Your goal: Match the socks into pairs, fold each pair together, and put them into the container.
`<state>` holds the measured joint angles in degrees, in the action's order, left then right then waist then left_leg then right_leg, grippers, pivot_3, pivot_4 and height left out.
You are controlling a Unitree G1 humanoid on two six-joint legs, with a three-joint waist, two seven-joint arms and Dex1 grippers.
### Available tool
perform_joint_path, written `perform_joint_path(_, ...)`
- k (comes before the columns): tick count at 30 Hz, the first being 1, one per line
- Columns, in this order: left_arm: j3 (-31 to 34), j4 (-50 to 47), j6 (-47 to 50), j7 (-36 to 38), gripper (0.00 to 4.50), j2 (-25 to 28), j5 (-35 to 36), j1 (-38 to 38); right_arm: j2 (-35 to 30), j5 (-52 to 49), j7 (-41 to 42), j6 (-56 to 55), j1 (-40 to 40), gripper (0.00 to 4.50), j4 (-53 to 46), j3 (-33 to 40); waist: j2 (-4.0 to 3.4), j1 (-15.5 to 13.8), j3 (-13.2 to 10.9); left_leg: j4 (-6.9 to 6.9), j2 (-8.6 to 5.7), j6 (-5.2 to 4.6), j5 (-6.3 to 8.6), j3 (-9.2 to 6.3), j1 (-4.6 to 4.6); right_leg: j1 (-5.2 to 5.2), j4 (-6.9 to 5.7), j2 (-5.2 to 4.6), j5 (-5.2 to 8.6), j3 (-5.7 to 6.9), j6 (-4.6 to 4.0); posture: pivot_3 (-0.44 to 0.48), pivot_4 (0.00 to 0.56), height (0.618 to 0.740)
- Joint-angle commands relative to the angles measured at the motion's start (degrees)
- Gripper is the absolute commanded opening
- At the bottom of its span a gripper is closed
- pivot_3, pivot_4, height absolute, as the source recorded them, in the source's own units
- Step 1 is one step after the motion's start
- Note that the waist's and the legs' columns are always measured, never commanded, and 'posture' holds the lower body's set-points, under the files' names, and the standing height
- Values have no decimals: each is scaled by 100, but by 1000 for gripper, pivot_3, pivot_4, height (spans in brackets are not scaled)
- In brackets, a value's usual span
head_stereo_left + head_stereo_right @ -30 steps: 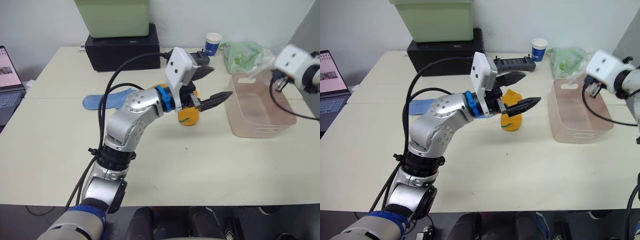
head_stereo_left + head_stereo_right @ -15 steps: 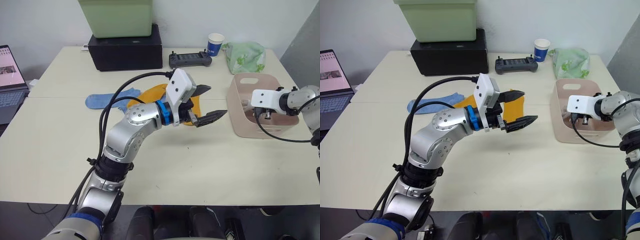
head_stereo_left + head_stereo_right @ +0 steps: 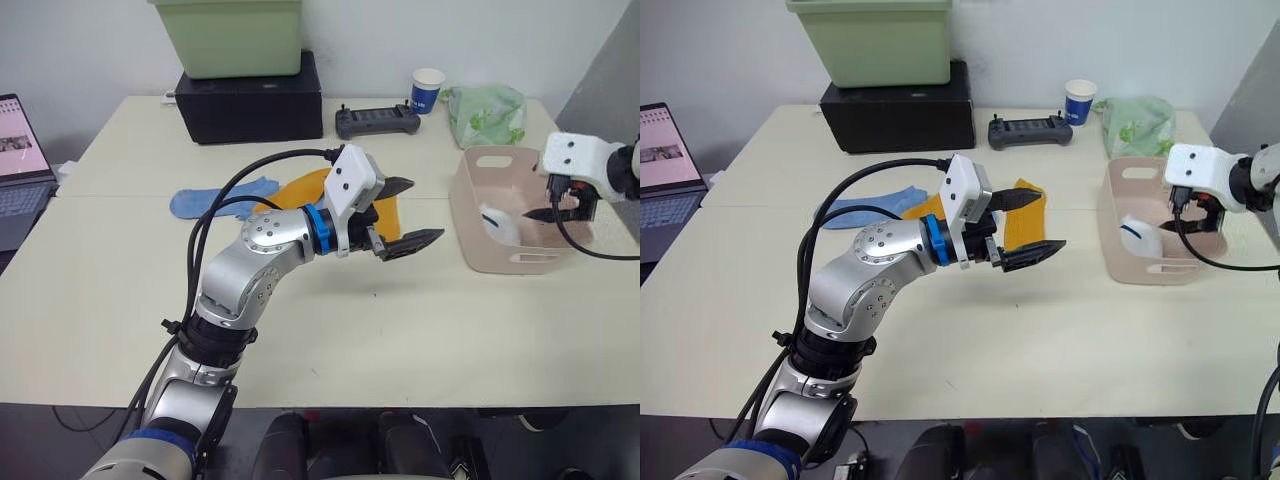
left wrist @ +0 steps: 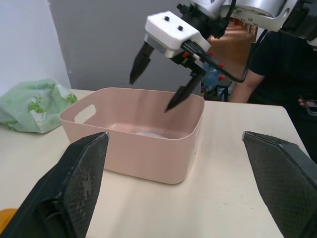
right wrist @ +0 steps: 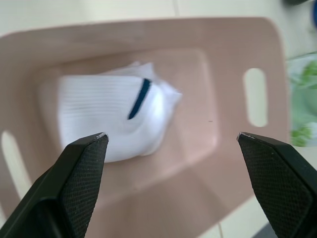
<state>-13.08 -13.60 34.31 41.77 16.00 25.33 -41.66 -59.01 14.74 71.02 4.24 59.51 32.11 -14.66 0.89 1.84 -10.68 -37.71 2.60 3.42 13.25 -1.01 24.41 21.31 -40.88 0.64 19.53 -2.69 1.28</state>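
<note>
The pink container [image 3: 505,258] stands at the table's right side with a folded white pair of socks [image 5: 114,119] lying inside it, free of any finger. My right gripper [image 3: 560,207] hovers just above the container, open and empty. My left gripper [image 3: 425,208] is open and empty, held above the table's middle and pointing toward the container. Mustard-orange socks [image 3: 305,186] lie on the table behind the left gripper, partly hidden by it. Farther left rests a light blue sock [image 3: 215,198].
At the back stand a pale green bin [image 3: 230,35] on a black box [image 3: 250,95], a handheld controller [image 3: 377,121], a paper cup [image 3: 427,88] and a green bag [image 3: 487,112]. A laptop [image 3: 15,160] sits at the left edge. A person [image 4: 282,59] stands beyond the right side.
My right gripper has opened over the container, and the white pair now lies inside it. The right arm dipped into the container and rose again. The left arm barely moved; the camera shifted.
</note>
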Motion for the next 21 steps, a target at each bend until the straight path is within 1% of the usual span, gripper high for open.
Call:
perform_joint_path(1,65,-84,-166,5,4500,-75,-26,-114,221,256,-704,-355,63,3527,297,32,0,1,0,-10,0,0,0,-4,0,-2,-7,1,0,0,0,0,150,740)
perform_joint_path(2,70,-84,-159,9,4500,-80,-27,-122,298,320,-845,-442,52,3211,395,4,0,0,0,-14,0,0,0,-4,-1,-4,-11,4,0,-1,0,0,150,740)
perform_joint_path(6,61,-67,-128,38,4500,-70,-46,-128,654,516,-1255,-770,-89,1652,915,-137,0,-8,0,-15,-2,0,0,1,1,-2,-9,5,0,-2,0,0,150,740)
perform_joint_path(9,32,-115,-89,66,4500,-45,-43,-103,839,773,-1580,-1092,-120,556,1599,-341,0,-11,0,-14,-1,0,0,1,6,0,-4,4,0,-2,0,0,150,740)
perform_joint_path(10,21,-126,-84,80,4500,-35,-45,-99,894,843,-1651,-1189,-108,223,1813,-402,0,-10,0,-14,-1,0,0,1,6,0,-5,4,0,-2,0,0,150,740)
perform_joint_path(11,18,-134,-80,86,4500,-29,-45,-95,971,866,-1684,-1234,-92,35,1996,-435,0,-10,0,-14,-2,0,0,1,6,0,-5,3,0,-2,0,0,150,740)
perform_joint_path(16,24,-128,-93,92,4500,-5,-68,-96,1169,916,-1652,-1421,19,35,2454,-474,0,-9,0,-17,-2,0,0,0,2,-5,-7,3,0,-1,0,0,150,740)
perform_joint_path(21,89,-162,-82,60,4500,52,-79,-64,1036,801,-1719,-1533,315,35,2446,-261,0,-3,0,-18,-2,1,0,-2,1,-7,-8,4,0,-1,0,0,150,740)
